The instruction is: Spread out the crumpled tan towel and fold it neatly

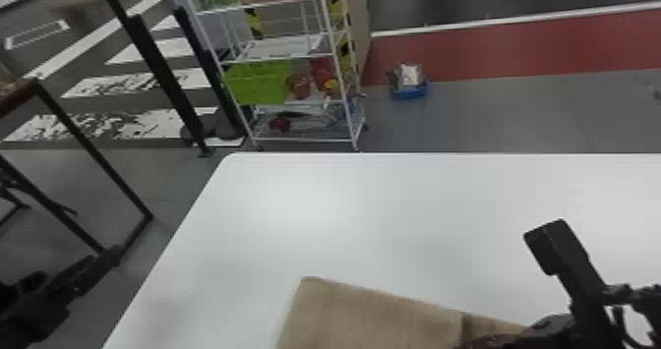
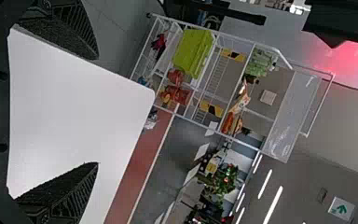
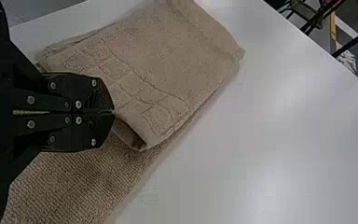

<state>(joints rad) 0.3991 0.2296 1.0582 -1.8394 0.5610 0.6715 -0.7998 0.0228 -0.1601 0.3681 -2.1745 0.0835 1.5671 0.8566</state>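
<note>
The right tool (image 3: 113, 112) pinches the half-folded towel (image 3: 168, 56) by the surface's (image 1: 344, 200) near edge; the left tool (image 2: 98, 110) is spread. A hard pull could drag the lower layer, skewing the fold.

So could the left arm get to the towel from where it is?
Probably yes: the left gripper is open beside the table, and nothing appears to stand between it and the towel's left side.

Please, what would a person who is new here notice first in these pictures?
The eye would probably fall first on the tan towel, partly folded on the white table, with the right gripper shut on its edge. Next comes the bright green box on the white rack beyond the table.
</note>
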